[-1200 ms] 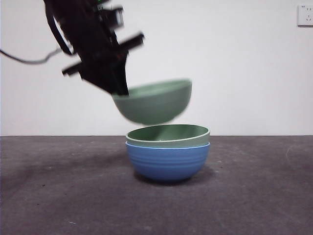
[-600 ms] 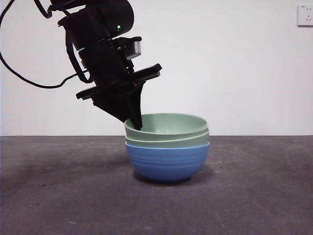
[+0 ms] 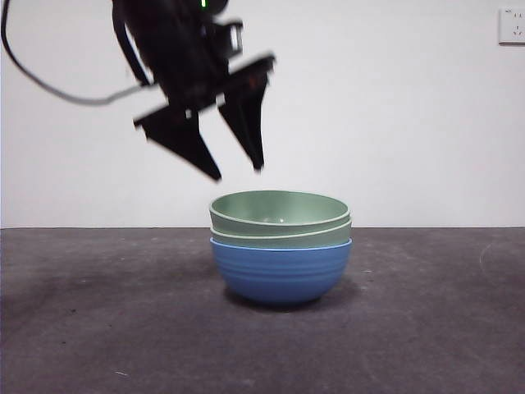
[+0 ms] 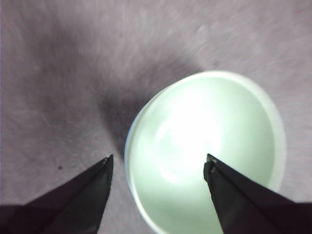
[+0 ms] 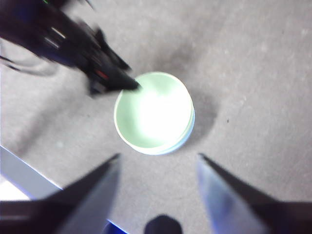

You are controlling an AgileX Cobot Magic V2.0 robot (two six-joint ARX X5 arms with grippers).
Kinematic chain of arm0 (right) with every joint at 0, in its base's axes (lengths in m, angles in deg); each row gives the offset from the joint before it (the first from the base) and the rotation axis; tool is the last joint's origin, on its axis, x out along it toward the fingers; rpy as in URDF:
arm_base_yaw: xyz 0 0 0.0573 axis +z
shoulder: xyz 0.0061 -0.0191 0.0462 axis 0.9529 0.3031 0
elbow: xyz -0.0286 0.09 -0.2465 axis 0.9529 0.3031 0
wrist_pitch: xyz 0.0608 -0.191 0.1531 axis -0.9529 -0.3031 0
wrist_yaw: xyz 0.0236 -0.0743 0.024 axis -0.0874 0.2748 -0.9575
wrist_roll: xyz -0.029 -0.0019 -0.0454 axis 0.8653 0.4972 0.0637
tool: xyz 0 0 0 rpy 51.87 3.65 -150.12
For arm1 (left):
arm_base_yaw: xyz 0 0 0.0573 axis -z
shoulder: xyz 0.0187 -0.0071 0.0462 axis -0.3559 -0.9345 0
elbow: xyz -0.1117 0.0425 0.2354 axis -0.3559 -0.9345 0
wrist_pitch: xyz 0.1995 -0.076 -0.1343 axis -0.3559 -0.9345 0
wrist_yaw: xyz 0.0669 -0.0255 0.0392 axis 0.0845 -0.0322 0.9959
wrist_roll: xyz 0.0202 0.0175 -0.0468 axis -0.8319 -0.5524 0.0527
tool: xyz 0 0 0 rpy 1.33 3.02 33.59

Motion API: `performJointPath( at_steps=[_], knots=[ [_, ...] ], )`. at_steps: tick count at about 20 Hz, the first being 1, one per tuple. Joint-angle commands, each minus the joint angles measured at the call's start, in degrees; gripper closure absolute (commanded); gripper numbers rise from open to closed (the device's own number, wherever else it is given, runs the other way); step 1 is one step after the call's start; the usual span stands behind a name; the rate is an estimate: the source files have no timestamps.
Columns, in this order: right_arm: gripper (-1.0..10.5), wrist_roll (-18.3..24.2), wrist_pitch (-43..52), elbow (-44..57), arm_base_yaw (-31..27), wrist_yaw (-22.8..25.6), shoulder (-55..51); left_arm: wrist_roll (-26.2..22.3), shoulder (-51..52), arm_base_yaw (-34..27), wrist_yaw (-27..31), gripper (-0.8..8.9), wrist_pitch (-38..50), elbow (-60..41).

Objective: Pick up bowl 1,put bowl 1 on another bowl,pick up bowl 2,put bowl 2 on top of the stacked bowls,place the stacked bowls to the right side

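Observation:
Three bowls stand nested mid-table. The blue bowl [image 3: 280, 271] is at the bottom, one pale green bowl [image 3: 283, 237] sits in it, and a second pale green bowl [image 3: 279, 209] lies on top. My left gripper [image 3: 238, 172] hangs open a little above the stack's left rim, holding nothing; in its wrist view [image 4: 159, 158] the top green bowl [image 4: 209, 146] lies below the spread jaws. My right gripper [image 5: 158, 156] is open and empty, high above the stack [image 5: 153, 112], and its view also shows the left arm [image 5: 73, 44].
The dark grey table [image 3: 98, 328] runs to a white wall with a socket [image 3: 512, 25] at the upper right. A black cable [image 3: 49, 86] trails from the left arm. The table's edge [image 5: 19, 175] shows in the right wrist view.
The left gripper brought the second green bowl down onto the stack, let go of it, opened and rose clear. The bowl now rests on top.

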Motion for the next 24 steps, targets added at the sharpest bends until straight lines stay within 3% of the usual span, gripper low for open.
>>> performJointPath(
  at_steps=[1,6,10,13,15,21,24],
  knots=[
    [5.3,0.44,0.46,0.07,0.02,0.13,3.17,-1.16,2.38,0.11,0.09,4.95,-4.9,4.24],
    [5.3,-0.2,5.22,0.07,-0.09,-0.07,14.95,-6.01,7.02,0.11,0.48,4.95,-20.46,13.68],
    [5.3,-1.75,9.29,0.07,-1.6,-0.52,26.18,-6.95,13.09,0.11,3.15,4.95,-25.59,14.32],
    [5.3,-2.32,11.8,0.07,-3.06,-1.01,33.59,-7.1,16.83,0.11,3.17,4.95,-28.28,14.32],
    [5.3,-2.84,13.9,0.07,-3.96,-5.6,38.1,-7.39,19.06,0.11,3.19,4.95,-29.22,14.32],
    [5.4,-4.74,17.73,0.07,-4.52,-9.75,45.62,-7.34,21.4,0.11,3.1,4.95,-29.97,14.32],
    [6.8,-5.07,18.1,0.07,-4.44,-11.1,48.26,-7.32,21.38,0.11,3.08,4.95,-29.97,14.32]
  ],
)
